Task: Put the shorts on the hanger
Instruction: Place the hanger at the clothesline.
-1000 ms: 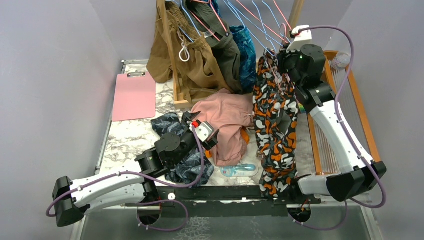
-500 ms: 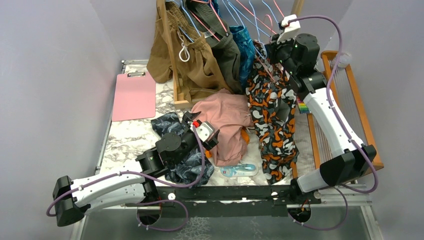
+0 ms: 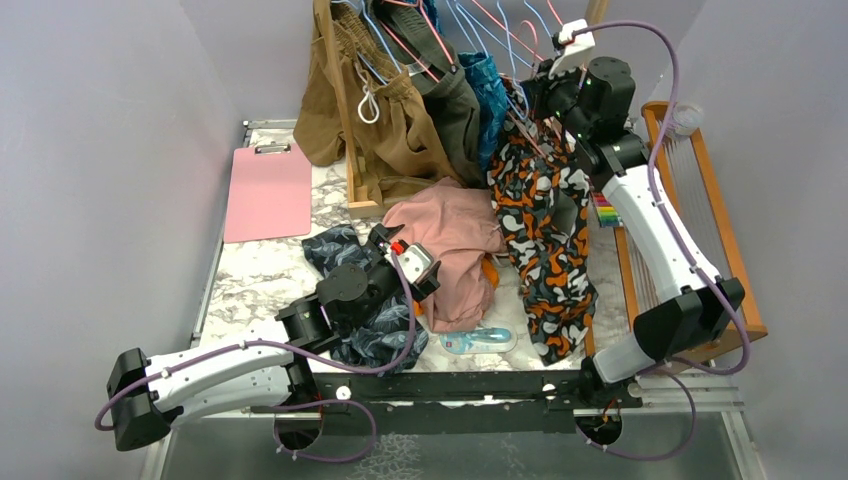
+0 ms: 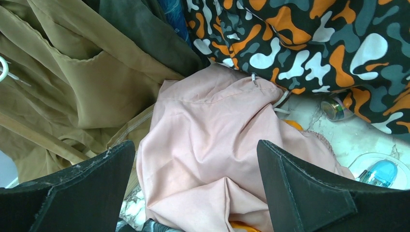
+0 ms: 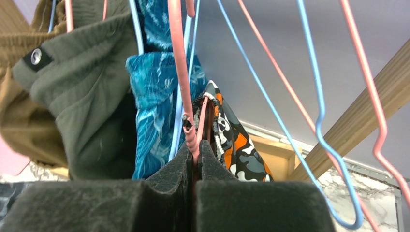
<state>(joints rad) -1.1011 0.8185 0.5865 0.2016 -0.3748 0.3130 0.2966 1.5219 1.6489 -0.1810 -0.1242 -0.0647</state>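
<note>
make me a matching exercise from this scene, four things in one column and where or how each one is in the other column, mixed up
Things:
1. camo shorts
2. dusty-pink shorts
3. pink clipboard
4. right gripper

States:
A. shut on the pink hanger
B. lying flat at the far left of the table
C. hanging down from the raised hanger
D. heaped on the middle of the table

Pairs: 1-C, 2-D, 3-B, 4-A

The shorts hang on the hanger, right of clothes heaped on the table.
</note>
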